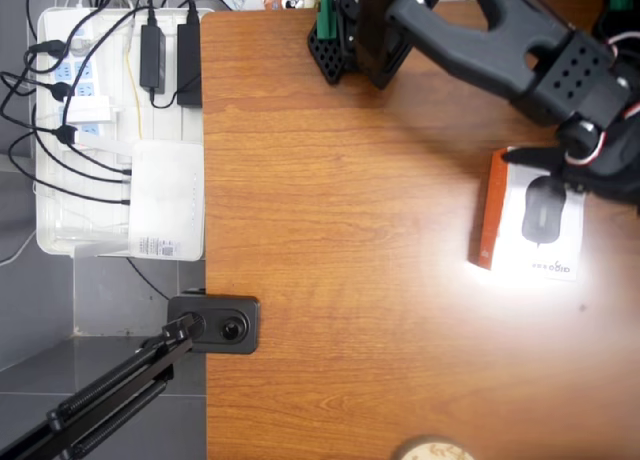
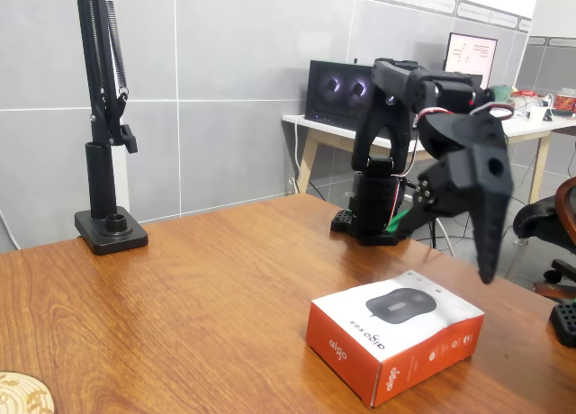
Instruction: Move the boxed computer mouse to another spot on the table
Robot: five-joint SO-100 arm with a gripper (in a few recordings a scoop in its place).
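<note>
We hold our claw [image 2: 481, 238] spread wide above the boxed computer mouse [image 2: 396, 342], which lies flat on the tabletop [image 2: 207, 288], ready to straddle its far edge.

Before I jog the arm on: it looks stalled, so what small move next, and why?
Probably lower the gripper straight down onto the mouse box. In the fixed view it hangs above the box's far edge, apart from it, and the box lies flat on the table.

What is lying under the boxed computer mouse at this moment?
The boxed computer mouse lies flat on the bare wooden table, with nothing visible between them. The patch of table beneath the box is covered, so it cannot be checked. The gripper hangs above the box's far end.
</note>
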